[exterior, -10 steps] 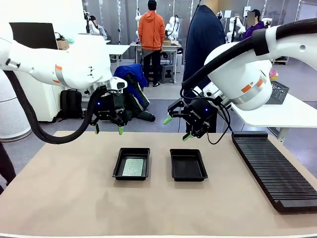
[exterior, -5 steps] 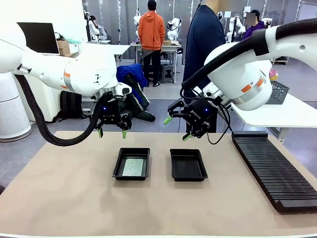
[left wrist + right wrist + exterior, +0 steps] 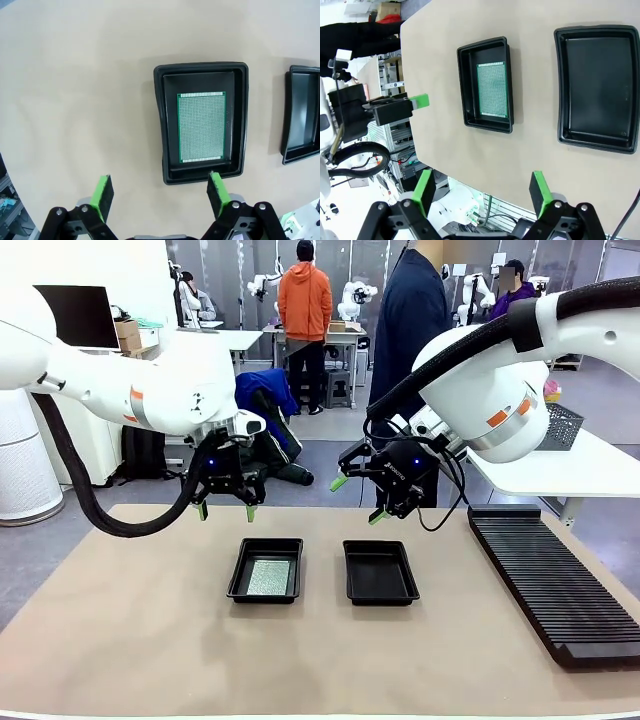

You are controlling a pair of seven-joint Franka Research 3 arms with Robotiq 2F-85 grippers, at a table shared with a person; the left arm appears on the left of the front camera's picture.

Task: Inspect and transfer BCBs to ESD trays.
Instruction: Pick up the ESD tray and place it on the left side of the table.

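One BCB (image 3: 268, 577) trayed, my left fingers (image 3: 203, 510) and right fingers (image 3: 340, 482) gaping empty; next, I'd lower my left fingers to that BCB.

Two ESD trays sit side by side, apart, with a strip of bare surface between them. Both are shallow, black and rectangular with raised flared rims, and both rest flat with their long sides running toward twelve o'clock in the front view. The first ESD tray (image 3: 262, 599) (image 3: 160, 125) (image 3: 467, 85) lies at nine o'clock of the second ESD tray (image 3: 380, 573) (image 3: 302, 120) (image 3: 597, 85), whose plain black floor shows bare. One BCB (image 3: 267, 577) (image 3: 201, 127) (image 3: 492, 90) lies flat on the first tray's floor, aligned with its walls. It is a thin green rectangle, its face a fine grid of dots. It seems to sit slightly toward one long wall, though contact is unclear.
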